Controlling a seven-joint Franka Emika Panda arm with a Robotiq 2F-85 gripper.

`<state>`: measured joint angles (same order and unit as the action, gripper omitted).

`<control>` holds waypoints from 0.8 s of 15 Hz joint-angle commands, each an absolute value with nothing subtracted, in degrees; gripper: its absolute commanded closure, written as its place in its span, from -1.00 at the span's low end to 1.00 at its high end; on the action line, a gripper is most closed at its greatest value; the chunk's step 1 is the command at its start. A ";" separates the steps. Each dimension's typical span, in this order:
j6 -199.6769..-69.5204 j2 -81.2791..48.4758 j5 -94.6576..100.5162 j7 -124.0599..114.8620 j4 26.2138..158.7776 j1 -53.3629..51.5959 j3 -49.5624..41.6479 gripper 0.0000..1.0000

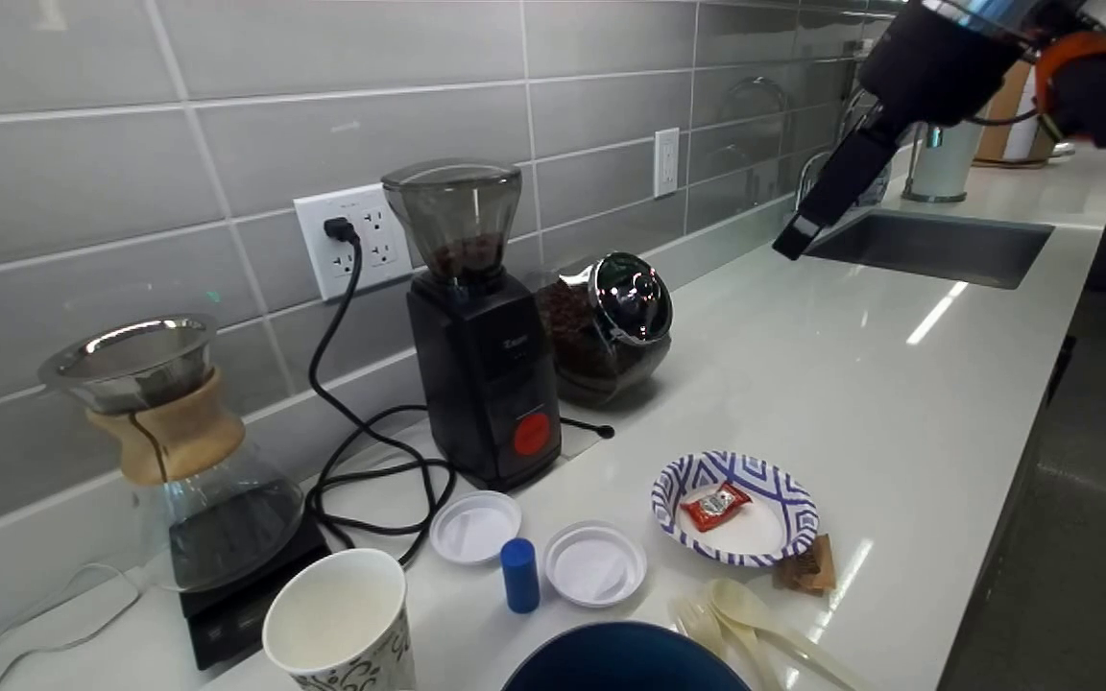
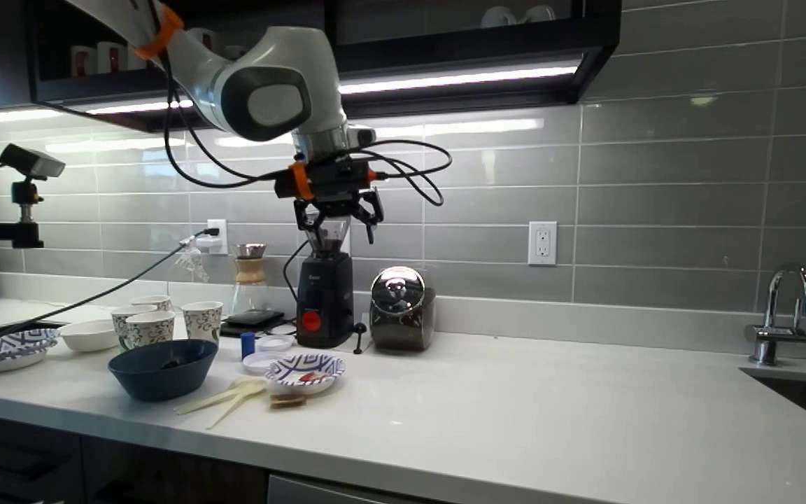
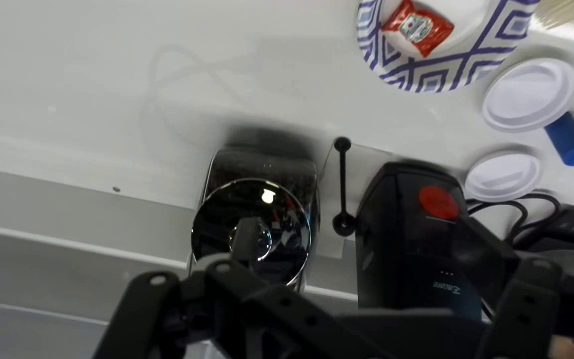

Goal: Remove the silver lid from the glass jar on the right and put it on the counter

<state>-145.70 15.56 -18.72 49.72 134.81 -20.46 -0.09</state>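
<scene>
The silver lid (image 1: 632, 297) is on the mouth of the squat glass jar (image 1: 577, 345) with dark brown contents. The mouth is tilted out from the wall. Both also show in an exterior view, the lid (image 2: 397, 289) above the jar's body (image 2: 406, 332). In the wrist view the lid (image 3: 284, 239) is partly covered by one finger, with the jar (image 3: 262, 164) behind it. The jar stands on the white counter (image 2: 515, 406). My gripper (image 2: 344, 234) is open and empty, raised above the counter and apart from the lid. Its fingers are spread wide in the wrist view (image 3: 366, 242).
The black grinder (image 2: 326, 301) stands close beside the jar, its thin black rod (image 3: 343, 184) between them. A patterned plate (image 1: 783, 537), white discs (image 1: 594, 564), a blue cylinder (image 1: 519, 576) and a blue bowl (image 2: 163, 371) lie nearby. The sink (image 1: 937, 245) is farther along.
</scene>
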 commanded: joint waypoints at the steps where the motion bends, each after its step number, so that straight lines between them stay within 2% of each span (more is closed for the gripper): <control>1: -151.80 8.72 -28.52 60.13 131.45 -22.50 -1.33 -1.00; 8: -153.20 -2.49 -37.74 67.12 122.06 -17.99 3.92 -1.00; 9: -153.32 1.61 -35.65 65.35 126.46 -16.96 4.87 -1.00; 12: -153.36 0.42 -35.53 65.25 125.74 -15.57 6.36 -1.00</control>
<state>-153.46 0.41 -35.80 65.59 125.84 -18.18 3.72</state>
